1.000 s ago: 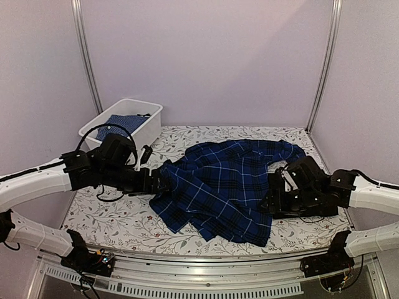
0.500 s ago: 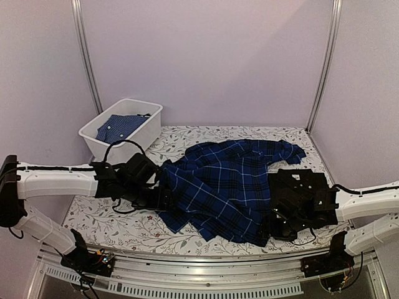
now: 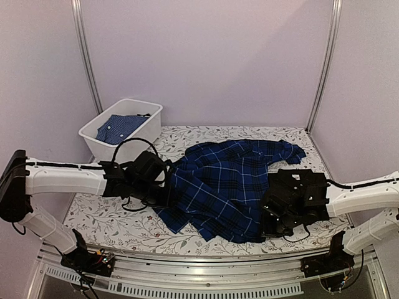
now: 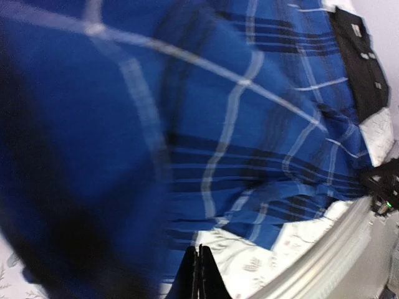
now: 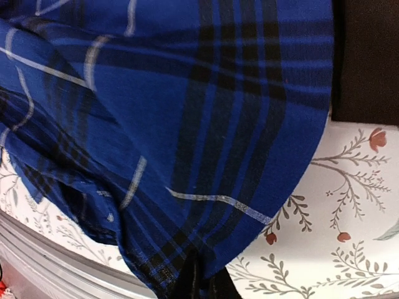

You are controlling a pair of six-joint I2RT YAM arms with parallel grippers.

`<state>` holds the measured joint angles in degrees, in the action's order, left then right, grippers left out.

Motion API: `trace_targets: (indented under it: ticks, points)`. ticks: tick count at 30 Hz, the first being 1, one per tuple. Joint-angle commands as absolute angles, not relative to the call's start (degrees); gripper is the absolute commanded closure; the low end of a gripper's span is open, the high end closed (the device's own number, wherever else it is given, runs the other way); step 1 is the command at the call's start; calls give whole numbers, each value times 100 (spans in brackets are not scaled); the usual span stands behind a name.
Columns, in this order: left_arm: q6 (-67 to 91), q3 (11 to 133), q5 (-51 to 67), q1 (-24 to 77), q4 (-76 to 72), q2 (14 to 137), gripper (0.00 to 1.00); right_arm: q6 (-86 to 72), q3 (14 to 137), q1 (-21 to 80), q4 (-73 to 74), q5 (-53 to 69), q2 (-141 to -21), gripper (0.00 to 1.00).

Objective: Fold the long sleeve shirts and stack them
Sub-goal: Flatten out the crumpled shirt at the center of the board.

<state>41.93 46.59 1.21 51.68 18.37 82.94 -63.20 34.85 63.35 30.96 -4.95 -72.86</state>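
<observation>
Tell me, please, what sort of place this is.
Probably a robot lab test cell: plain walls framed by metal posts, a floral-covered table with a plaid shirt, and a white bin.

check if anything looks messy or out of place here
The plaid shirt stands out: it lies rumpled in a heap on the table, with overlapping folds, uneven edges and one sleeve trailing toward the far right. A blue shirt also lies loose in the bin.
</observation>
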Motion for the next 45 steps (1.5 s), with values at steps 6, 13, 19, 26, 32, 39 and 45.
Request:
trace_targets:
  ticks: [6, 13, 19, 26, 32, 39, 45]
  points:
    - [3471, 6757, 2050, 5863, 2469, 7714, 100, -5365, 5770, 5764, 5568, -1854, -6466, 100]
    - [4363, 6622, -463, 5726, 4136, 7481, 68, -4835, 5801, 5441, 5519, -1634, -6418, 100]
    - [4764, 5546, -888, 5141, 3742, 7010, 28, -4836, 5652, 5441, 5206, -1420, -6496, 100]
    - [4287, 4981, -252, 4600, 2822, 7128, 7, -4773, 5639, 5441, 5135, -1425, -6628, 100]
    - [3920, 5076, -141, 4408, 2346, 7422, 7, -4772, 5572, 5440, 4991, -1359, -6710, 100]
    - [3628, 5714, -222, 4387, 3112, 8340, 38, -4760, 5616, 5424, 4934, -1411, -6782, 100]
    - [3627, 6066, 208, 4557, 3299, 8501, 84, -4656, 5851, 5337, 4992, -1476, -6811, 100]
